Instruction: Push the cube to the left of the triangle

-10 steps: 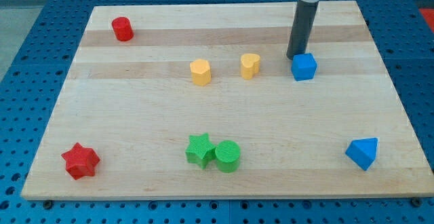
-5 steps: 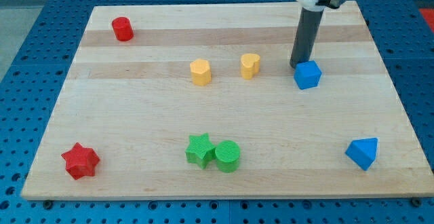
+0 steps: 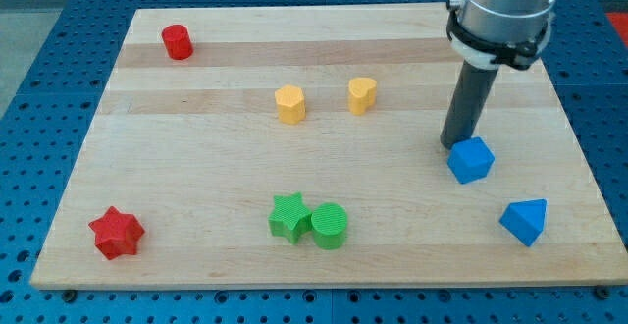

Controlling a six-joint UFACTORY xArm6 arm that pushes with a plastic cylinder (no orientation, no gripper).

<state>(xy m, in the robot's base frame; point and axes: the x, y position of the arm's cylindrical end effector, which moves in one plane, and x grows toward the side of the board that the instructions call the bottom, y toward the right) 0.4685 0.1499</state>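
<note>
My tip (image 3: 454,145), a bare rod gripping nothing, is touching the cube (image 3: 470,160) at its far-left edge; pushing nearward should land it left of the triangle (image 3: 524,221).

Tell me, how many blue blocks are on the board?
2. The blue cube sits at the view's right, with my tip touching its upper-left side. The blue triangle lies lower right, near the board's corner. None seems hidden.
</note>
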